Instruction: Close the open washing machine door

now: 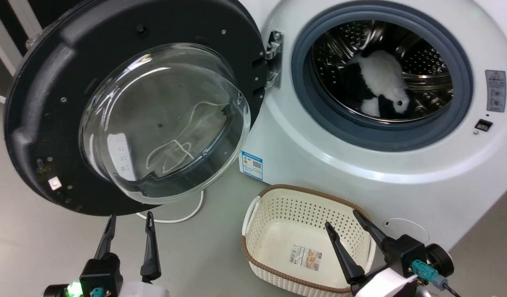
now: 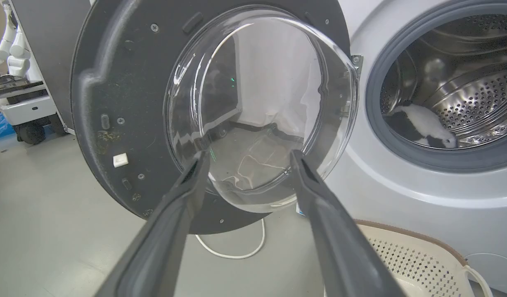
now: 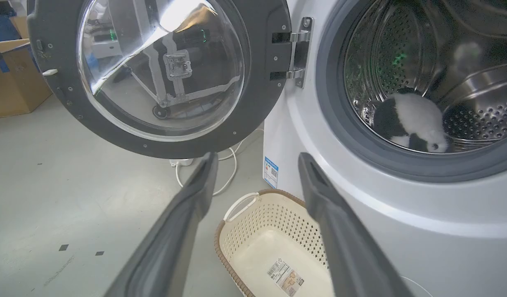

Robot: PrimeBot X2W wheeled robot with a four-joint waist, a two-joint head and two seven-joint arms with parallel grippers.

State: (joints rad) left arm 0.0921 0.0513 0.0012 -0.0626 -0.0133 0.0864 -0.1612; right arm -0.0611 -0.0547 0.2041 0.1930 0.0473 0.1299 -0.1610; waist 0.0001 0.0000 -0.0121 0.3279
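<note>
The washing machine door (image 1: 162, 123) stands swung wide out from its hinge. Its glass bowl bulges into the room straight ahead of the left hand (image 1: 131, 215), which points at its lower part. The floor (image 1: 39, 247) to the left of the door lies bare. A white cable (image 1: 183, 218) loops on the floor under the door. A cream basket (image 1: 294, 210) sits against the washing machine (image 1: 319, 165), below the right hand (image 1: 341, 218). The drum mouth gapes open, with a plush toy (image 1: 381, 86) inside.

Grey floor (image 1: 22, 231) fills the lower left; a white cable (image 1: 171, 222) loops on it; a cardboard box (image 3: 14, 78) stands upper left in the right wrist view.
</note>
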